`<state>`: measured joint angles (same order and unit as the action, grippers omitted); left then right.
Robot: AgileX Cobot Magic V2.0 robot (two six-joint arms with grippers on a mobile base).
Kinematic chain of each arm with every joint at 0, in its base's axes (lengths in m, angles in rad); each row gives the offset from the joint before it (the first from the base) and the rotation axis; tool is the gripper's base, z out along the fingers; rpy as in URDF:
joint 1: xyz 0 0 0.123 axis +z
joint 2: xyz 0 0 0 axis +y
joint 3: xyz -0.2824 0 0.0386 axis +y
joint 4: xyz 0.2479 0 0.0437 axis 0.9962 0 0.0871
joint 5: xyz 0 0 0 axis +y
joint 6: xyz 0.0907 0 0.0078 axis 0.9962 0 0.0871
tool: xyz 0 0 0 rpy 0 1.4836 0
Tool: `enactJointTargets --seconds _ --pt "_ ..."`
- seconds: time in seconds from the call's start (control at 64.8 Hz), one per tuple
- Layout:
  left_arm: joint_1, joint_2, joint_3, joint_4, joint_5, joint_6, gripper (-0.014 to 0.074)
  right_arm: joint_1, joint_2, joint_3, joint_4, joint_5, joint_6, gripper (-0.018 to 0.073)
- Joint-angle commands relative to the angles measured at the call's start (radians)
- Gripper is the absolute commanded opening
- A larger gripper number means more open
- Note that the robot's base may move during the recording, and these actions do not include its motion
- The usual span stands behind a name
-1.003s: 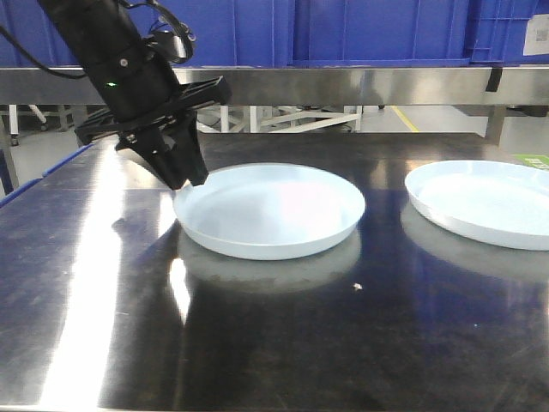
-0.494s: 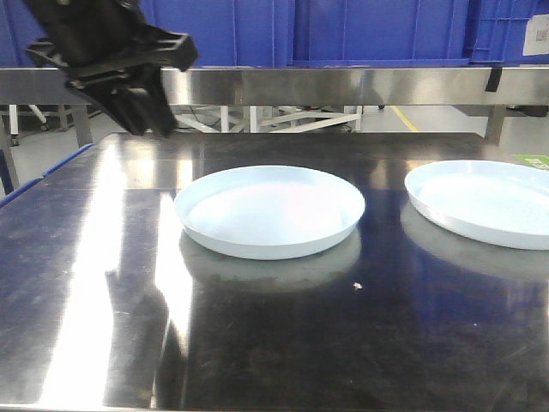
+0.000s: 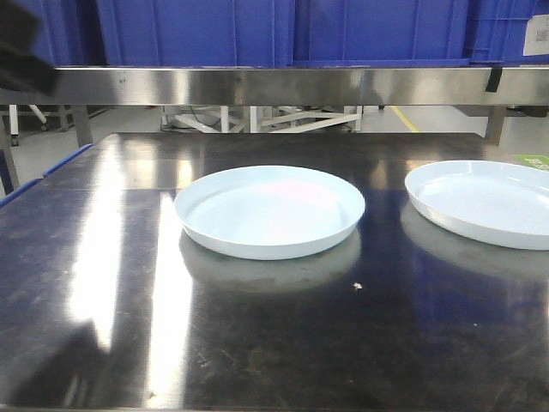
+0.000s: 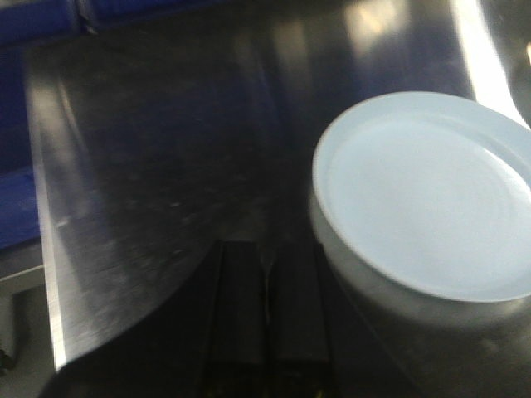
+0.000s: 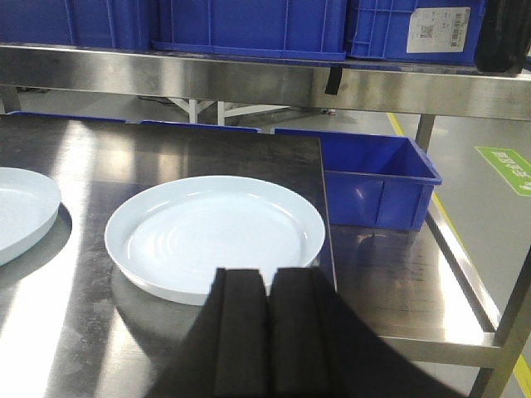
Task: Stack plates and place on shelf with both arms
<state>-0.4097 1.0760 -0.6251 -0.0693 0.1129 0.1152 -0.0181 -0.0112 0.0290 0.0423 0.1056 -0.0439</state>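
Observation:
Two pale bluish-white plates lie apart on the steel tabletop: one in the middle (image 3: 269, 210) and one at the right (image 3: 485, 202). The shelf's front rail (image 3: 283, 84) runs behind them and bears blue crates (image 3: 257, 30). My left gripper (image 4: 265, 247) is shut and empty, above the table to the left of the middle plate (image 4: 423, 199). Only a dark blur of the left arm (image 3: 21, 51) shows at the top left edge of the front view. My right gripper (image 5: 268, 274) is shut and empty, just short of the right plate's near rim (image 5: 214, 234).
The tabletop's right edge (image 5: 326, 224) lies close beside the right plate. A blue crate (image 5: 373, 178) sits on a lower steel level beyond that edge. The shelf rail (image 5: 249, 75) with crates crosses the top of the right wrist view.
My left arm has risen from the middle plate's left rim and gone up and left, almost out of the front view. Neither plate has moved.

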Motion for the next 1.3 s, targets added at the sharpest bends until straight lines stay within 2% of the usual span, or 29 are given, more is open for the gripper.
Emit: enactJointTargets --seconds 0.0,0.216,0.447,0.617,0.987,1.28 --pt "0.048 -0.121 0.07 -0.011 -0.133 -0.011 0.0088 -0.004 -0.018 0.0 0.0 -0.088 -0.003 0.0048" --pt "0.192 -0.381 0.213 -0.011 -0.124 -0.011 0.0088 -0.004 -0.018 0.0 0.0 -0.088 -0.003 0.0048" --pt "0.303 -0.603 0.22 -0.011 0.004 -0.011 0.0088 -0.004 -0.018 0.0 0.0 -0.088 -0.003 0.0048" --pt "0.373 -0.682 0.22 -0.011 0.042 -0.011 0.0088 -0.004 -0.018 0.0 0.0 -0.088 -0.003 0.0048" --pt "0.38 -0.746 0.22 -0.011 0.06 -0.011 0.0085 -0.004 -0.018 0.0 0.0 -0.1 -0.003 0.0048" --pt "0.38 -0.746 0.22 -0.011 0.06 -0.011 0.0082 -0.004 -0.018 0.0 0.016 -0.299 0.014 0.0048"
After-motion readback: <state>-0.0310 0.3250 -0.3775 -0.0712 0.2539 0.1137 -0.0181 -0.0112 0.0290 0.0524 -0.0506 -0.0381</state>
